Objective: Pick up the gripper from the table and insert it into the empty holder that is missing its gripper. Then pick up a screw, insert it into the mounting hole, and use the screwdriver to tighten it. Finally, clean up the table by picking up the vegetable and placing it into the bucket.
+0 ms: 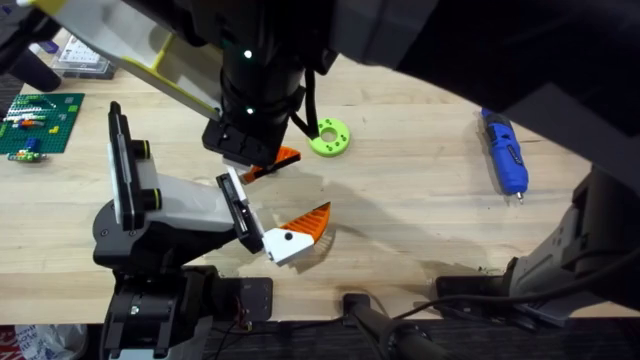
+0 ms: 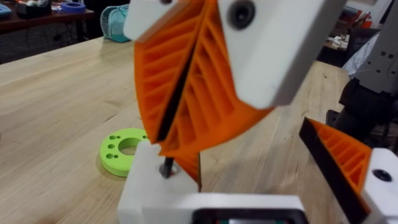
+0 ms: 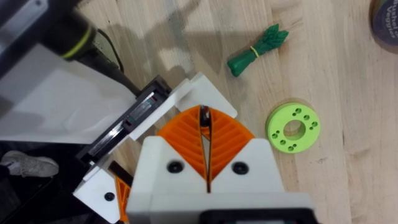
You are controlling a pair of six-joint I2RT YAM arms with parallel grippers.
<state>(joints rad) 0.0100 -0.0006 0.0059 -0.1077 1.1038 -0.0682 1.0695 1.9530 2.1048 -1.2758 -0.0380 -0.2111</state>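
My left gripper [image 1: 308, 184] is the grey-white boxy unit with black side plates, lying low over the table [image 1: 420, 220] with its jaws apart. One jaw carries the orange finger with a black dot [image 1: 292, 236] [image 2: 348, 163]. At the holder [image 1: 233, 197] [image 3: 134, 115] sits the gripper [image 1: 280, 158], white base [image 2: 146, 190] [image 3: 202, 92] upward. My right gripper [image 1: 256, 158] [image 3: 203, 122] comes down from above, shut on a dark screw [image 2: 166, 167] [image 3: 203, 114] whose tip is at the base's hole. The blue screwdriver [image 1: 505, 150] lies far right. The green vegetable [image 3: 255, 45] lies beyond the unit.
A lime-green ring [image 1: 329, 137] [image 2: 124, 150] [image 3: 292, 127] lies just past the fingers. A green brick plate [image 1: 40, 122] and a small case sit at the far left. A dark round object [image 3: 387, 22] lies beyond the vegetable. Bare wood lies between ring and screwdriver.
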